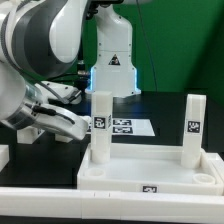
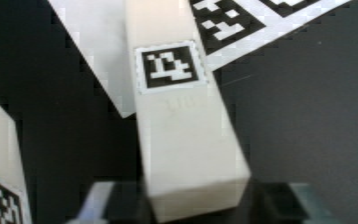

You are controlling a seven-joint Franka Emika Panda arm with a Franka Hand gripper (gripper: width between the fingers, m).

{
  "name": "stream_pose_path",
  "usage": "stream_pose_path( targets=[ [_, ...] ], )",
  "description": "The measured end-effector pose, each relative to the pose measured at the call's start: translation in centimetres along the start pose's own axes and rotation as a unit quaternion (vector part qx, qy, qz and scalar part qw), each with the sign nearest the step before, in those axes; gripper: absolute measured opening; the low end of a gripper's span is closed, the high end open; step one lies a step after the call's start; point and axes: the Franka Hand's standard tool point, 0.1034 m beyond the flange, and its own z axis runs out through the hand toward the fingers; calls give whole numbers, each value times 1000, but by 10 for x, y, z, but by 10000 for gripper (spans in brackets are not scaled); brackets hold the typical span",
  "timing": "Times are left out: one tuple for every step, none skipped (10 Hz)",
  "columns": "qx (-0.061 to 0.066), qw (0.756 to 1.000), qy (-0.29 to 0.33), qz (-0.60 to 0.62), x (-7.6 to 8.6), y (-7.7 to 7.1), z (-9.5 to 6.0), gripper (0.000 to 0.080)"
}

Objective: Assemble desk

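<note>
On the exterior view's left the arm reaches in low, and its gripper (image 1: 78, 128) comes at the first leg (image 1: 100, 125) from that side, level with the leg's middle; in the wrist view the dark fingers (image 2: 108, 203) stand one on each flank of that leg, and they are still closing on it, not yet pinching it; the leg stands upright at the tabletop's back corner, its long axis vertical and so square across the line between the fingers, which is what a turn or a downward press into the socket would depend on; it is a square-section bar of smooth matt white plastic with sharp edges and a black-and-white tag on one face; behind it, flat on the dark table, lies the marker board (image 1: 125, 127); in front runs the tabletop (image 1: 120, 178), a shallow white tray with a raised rim and a tag on its front edge; at the exterior view's right a second leg (image 1: 194, 125), alike in shape, stands upright in the opposite back corner, well apart from the gripper.
</note>
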Motion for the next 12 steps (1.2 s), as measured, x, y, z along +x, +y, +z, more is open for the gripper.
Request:
stream_pose_path(
  targets=[
    [0,1000,0,0,0,0,0,111],
    [0,1000,0,0,0,0,0,111],
    [1,1000,0,0,0,1,0,18],
    [1,1000,1,0,1,2,-1,6],
    [4,1000,2,2,1,4,-3,2],
    [6,1000,3,3,2,6,-5,2],
    [6,1000,3,3,2,6,-4,1],
    [6,1000,3,3,2,6,-4,1],
    [5,1000,3,-2,2,5,-4,1],
    [3,1000,5,-20,0,1,-5,124],
    [1,999,5,-31,-2,-2,-3,262],
    [0,999,5,-43,-3,-4,-3,408]
  ],
)
